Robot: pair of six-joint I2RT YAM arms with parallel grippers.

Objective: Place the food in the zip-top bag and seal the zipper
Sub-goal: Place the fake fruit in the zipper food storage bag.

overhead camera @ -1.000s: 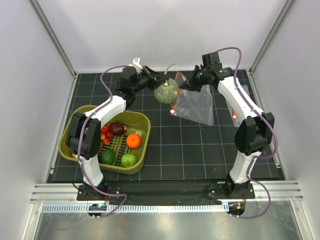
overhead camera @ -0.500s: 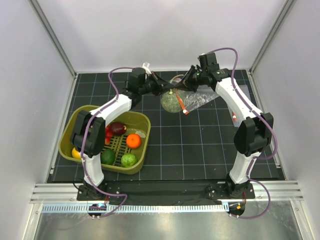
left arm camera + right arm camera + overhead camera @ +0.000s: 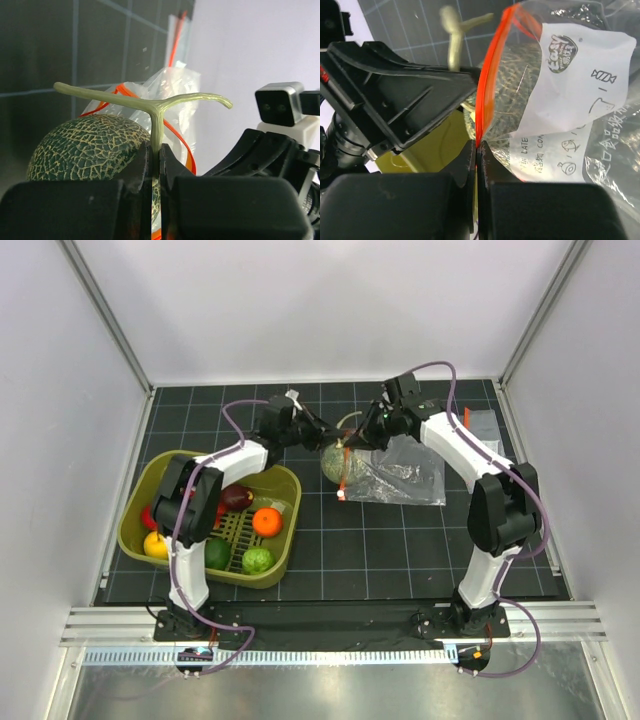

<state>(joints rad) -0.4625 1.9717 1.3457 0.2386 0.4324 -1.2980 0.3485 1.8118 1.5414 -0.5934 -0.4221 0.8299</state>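
Note:
The pale-green netted melon (image 3: 338, 462) hangs at the mouth of the clear zip-top bag (image 3: 400, 472) over the black mat; it also shows in the left wrist view (image 3: 85, 147). My left gripper (image 3: 322, 436) is shut on the melon's T-shaped stem (image 3: 159, 107). My right gripper (image 3: 358, 436) is shut on the bag's orange-red zipper strip (image 3: 489, 80) and holds the mouth up around the melon (image 3: 512, 95). In the olive-green basket (image 3: 285, 540) lie an orange (image 3: 267, 522), a dark red-purple piece (image 3: 237, 497) and other pieces.
A second clear bag (image 3: 480, 425) lies flat at the far right of the mat. Grey walls and metal rails (image 3: 120, 340) enclose the mat on three sides. A green piece (image 3: 258, 560), a dark green one (image 3: 216, 554) and a yellow one (image 3: 155, 545) lie in the basket.
Both grippers have come down and toward the near side; the melon has gone from hanging beside the bag to hanging at the bag's mouth. Both stay shut.

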